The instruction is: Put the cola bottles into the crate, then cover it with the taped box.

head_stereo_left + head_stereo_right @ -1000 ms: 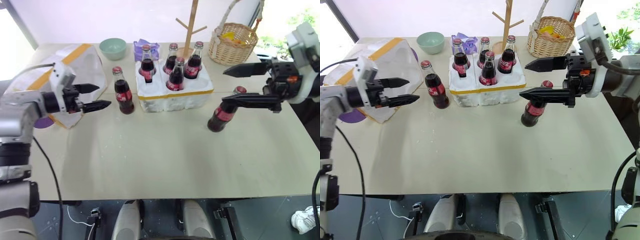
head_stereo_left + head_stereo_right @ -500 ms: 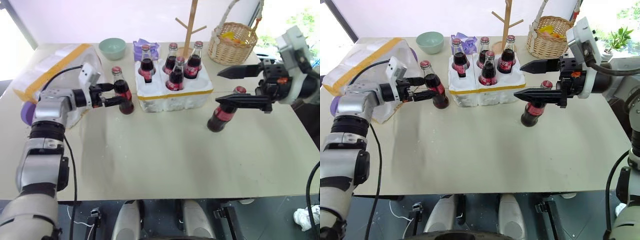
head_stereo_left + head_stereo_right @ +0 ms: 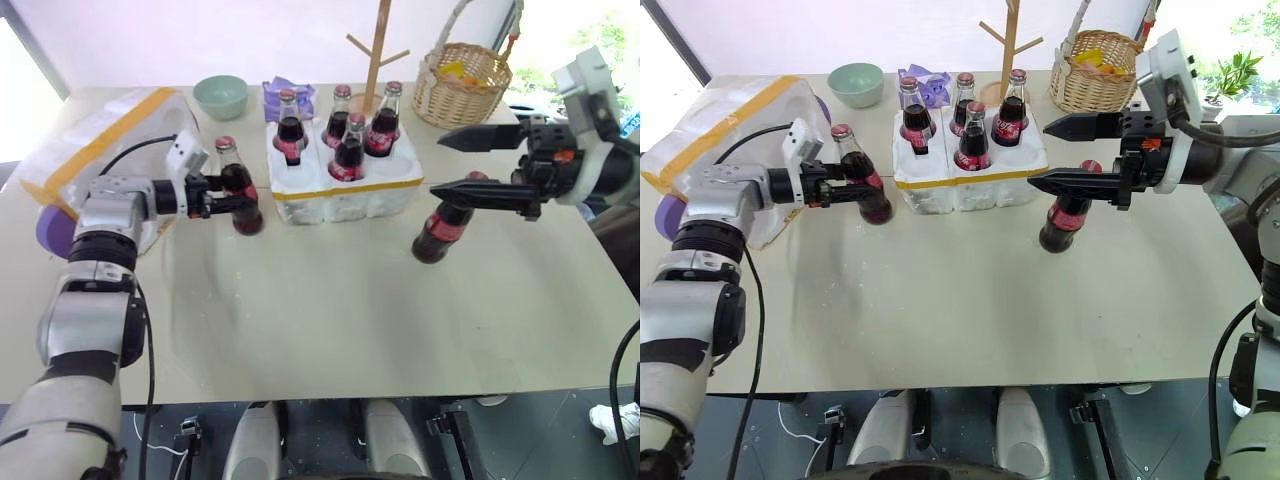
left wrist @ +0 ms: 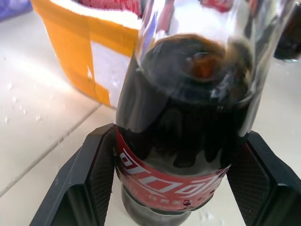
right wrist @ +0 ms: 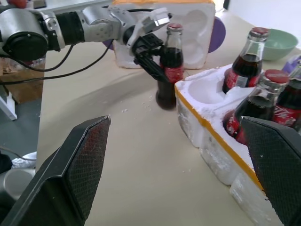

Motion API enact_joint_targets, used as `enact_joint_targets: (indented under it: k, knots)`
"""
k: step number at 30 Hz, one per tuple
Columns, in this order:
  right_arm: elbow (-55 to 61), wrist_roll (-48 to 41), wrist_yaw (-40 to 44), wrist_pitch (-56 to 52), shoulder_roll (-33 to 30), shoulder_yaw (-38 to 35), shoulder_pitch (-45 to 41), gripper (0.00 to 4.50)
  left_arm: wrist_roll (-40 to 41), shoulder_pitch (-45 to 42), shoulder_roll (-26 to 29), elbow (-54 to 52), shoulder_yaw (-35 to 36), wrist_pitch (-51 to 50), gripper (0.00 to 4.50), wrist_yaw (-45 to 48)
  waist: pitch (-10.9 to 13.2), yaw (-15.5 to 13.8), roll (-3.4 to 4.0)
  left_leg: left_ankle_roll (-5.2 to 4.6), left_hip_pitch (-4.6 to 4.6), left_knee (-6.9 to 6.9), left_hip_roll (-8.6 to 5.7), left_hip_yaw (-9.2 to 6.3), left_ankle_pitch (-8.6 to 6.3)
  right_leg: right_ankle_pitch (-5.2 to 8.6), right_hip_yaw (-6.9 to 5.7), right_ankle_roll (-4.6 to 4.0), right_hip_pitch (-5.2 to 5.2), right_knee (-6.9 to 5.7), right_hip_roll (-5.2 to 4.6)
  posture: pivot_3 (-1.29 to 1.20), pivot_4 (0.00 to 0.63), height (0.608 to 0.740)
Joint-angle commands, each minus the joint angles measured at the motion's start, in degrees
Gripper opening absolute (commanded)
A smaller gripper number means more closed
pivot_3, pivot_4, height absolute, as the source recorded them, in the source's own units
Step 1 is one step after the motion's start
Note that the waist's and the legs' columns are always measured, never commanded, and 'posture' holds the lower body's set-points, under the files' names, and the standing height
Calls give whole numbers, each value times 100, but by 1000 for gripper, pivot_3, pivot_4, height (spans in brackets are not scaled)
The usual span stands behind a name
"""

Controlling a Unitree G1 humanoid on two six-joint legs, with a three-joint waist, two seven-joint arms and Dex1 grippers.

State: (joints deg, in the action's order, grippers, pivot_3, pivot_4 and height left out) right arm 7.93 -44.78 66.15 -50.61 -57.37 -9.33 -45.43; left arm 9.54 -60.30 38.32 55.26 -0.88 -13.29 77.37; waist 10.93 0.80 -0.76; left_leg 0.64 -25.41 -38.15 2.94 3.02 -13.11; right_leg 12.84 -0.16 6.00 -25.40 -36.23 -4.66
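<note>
One cola bottle [image 3: 248, 214] stands on the table just left of the crate [image 3: 345, 189], a low white tray with a yellow band. My left gripper [image 3: 232, 195] is shut on it, and the pads [image 4: 101, 174] press both sides at the red label. Several more cola bottles [image 3: 349, 152] stand in the crate's wells. Another cola bottle [image 3: 437, 232] stands on the table right of the crate. My right gripper [image 3: 437, 163] hovers open above it, touching nothing. The taped box [image 3: 100, 140] lies tipped at the far left, its hollow side [image 5: 188, 28] showing.
Behind the crate are a green bowl [image 3: 220, 95], a crumpled purple wrapper [image 3: 285, 92], a wooden branch stand [image 3: 378, 50] and a wicker basket [image 3: 468, 85]. A purple disc [image 3: 48, 225] peeks from under the taped box. The table's near half [image 3: 330, 320] is bare.
My left gripper moved right to the bottle beside the crate and its fingers closed around it. The right gripper stayed open above the other bottle.
</note>
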Motion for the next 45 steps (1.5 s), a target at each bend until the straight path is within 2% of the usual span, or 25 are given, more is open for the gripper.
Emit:
enact_joint_targets:
  k: [1,3,6,11,14,23,30,32,34,38,42,45]
  knots:
    - [226,-137,-59,-6,-68,-262,19,4500,574,-93,476,-1096,249,-915,2734,861,1,-10,-1,0,0,1,0,0,0,0,0,0,-1,-1,0,0,150,740]
    - [266,-140,-99,-6,-69,-282,70,4500,1036,-220,638,-1657,425,-1776,2734,1177,3,-19,-3,0,-3,1,0,-1,0,0,-1,0,-2,-1,0,0,150,740]
    - [320,-162,-154,0,-60,-301,130,4500,1394,-903,330,-1540,825,-2259,2734,587,7,-136,-10,0,-8,-5,0,-4,0,1,-2,0,1,0,-2,0,150,740]
    - [404,-199,-284,1,-17,-315,189,4500,1063,-1595,-407,-747,858,-1415,2734,-416,7,-164,-13,0,-3,-14,-10,-8,0,0,0,1,22,11,-5,0,150,740]
    - [494,-257,-388,-27,-9,-363,271,4500,783,-1751,-737,-273,672,-821,2734,-616,7,-141,-13,-1,3,-11,-10,-8,0,-1,0,2,21,6,-3,0,150,740]
    - [712,-387,-724,-129,-34,-663,712,4500,-330,-1613,-1224,709,-92,927,2734,-824,10,-101,-14,-2,-4,1,-6,-7,0,0,1,2,0,3,4,0,150,740]
    - [705,-424,-869,-66,-12,-722,850,4500,-658,-1407,-1625,1058,-159,1194,2734,-1401,10,-117,-14,-2,-3,-5,-6,-7,0,0,2,2,5,3,2,0,150,740]
    - [689,-399,-855,-42,-35,-681,848,4500,-637,-1383,-1700,1176,-76,1075,3767,-1566,10,-120,-15,-2,-4,-5,-6,-7,0,0,2,2,4,2,3,0,150,740]
    - [678,-375,-823,-17,-79,-668,831,4500,-616,-1346,-1712,1226,-11,1034,4359,-1640,8,-128,-13,-3,-2,-5,-6,-7,0,0,2,2,5,2,2,0,150,740]
    - [638,-378,-728,-72,-373,-904,851,4500,-417,-1395,-1458,1051,235,887,4359,-1368,8,-128,-13,-3,1,-5,-6,-7,0,0,2,2,8,2,2,0,150,740]
    - [965,-673,-338,-472,-983,-1950,1684,4500,177,-1640,-917,387,653,14,4359,-501,9,-147,-14,-3,-5,1,-5,-8,0,0,1,2,4,3,3,0,150,740]
    - [1357,-818,-284,-920,-1046,-3013,2615,4500,860,-1621,-361,-676,895,-1254,4359,309,9,-147,-15,-3,-5,3,-4,-10,-1,1,1,2,5,5,4,0,150,740]
